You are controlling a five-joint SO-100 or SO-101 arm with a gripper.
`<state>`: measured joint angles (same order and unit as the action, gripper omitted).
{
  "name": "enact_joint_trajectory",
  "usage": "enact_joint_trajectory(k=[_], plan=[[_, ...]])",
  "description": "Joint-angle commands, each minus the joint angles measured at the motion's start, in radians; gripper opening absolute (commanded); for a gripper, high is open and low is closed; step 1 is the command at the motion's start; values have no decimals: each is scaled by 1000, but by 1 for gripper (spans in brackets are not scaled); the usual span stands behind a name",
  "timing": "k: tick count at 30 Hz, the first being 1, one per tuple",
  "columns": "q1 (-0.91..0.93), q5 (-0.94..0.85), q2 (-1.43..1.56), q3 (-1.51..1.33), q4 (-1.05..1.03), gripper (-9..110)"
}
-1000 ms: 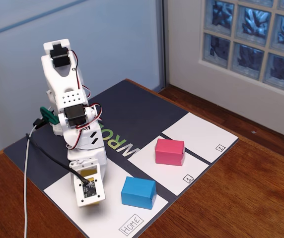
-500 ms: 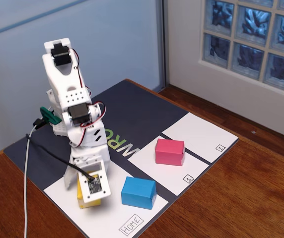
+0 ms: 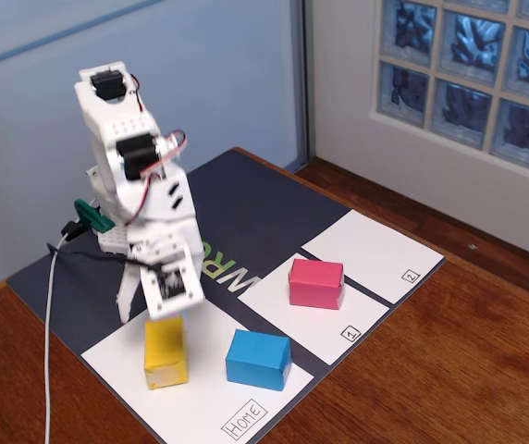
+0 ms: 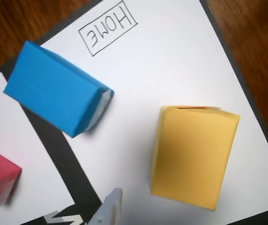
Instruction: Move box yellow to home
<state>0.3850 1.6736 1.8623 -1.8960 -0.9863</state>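
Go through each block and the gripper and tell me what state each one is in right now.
yellow box: resting free on the Home sheet, nothing gripping it.
blue block: sitting on the Home sheet's edge.
pink block: sitting on the sheet labelled 1.
gripper: raised above the yellow box, empty and open.

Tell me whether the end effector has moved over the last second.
Yes. The end effector has lifted up and back off the yellow box, which stays on the Home sheet.
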Motion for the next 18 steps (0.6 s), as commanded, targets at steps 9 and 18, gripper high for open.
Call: enact_joint_trajectory(k=[9, 18], plan=[[-215, -101, 482, -169, -35, 21], [-334, -233, 782, -387, -87, 5]])
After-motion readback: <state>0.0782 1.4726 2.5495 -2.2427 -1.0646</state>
